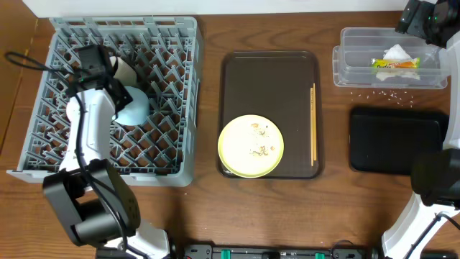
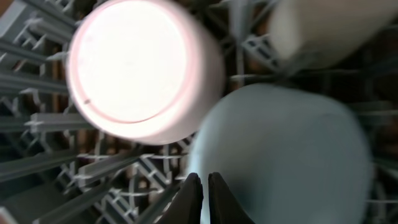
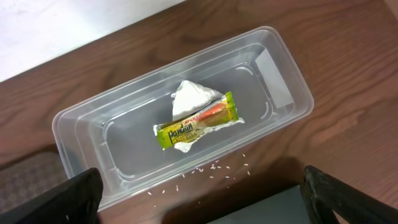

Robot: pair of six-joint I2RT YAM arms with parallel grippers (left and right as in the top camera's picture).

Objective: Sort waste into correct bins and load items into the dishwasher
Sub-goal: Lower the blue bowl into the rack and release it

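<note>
Poised over rack [image 1: 122, 25] and tub [image 3: 81, 134].
Clenched empty at left pincer [image 2: 204, 186] above light blue bowl [image 2: 280, 162]; splayed wide at right pincer [image 3: 214, 199].

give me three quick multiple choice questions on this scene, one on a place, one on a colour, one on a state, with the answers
1. Where does the snack wrapper lie?
A. on the black tray
B. in the clear tub
C. in the dish rack

2. What colour is the plate on the brown tray?
A. red
B. pale yellow
C. dark green

3. How do the jaws of the right gripper stand?
A. wide open, holding nothing
B. shut on the wrapper
C. shut, holding nothing

Answers: 1 B, the wrapper rests on the tub's floor with the napkin. 2 B, the overhead view shows a pale yellow disc. 3 A, its fingers sit far apart at the edges of the right wrist view.
</note>
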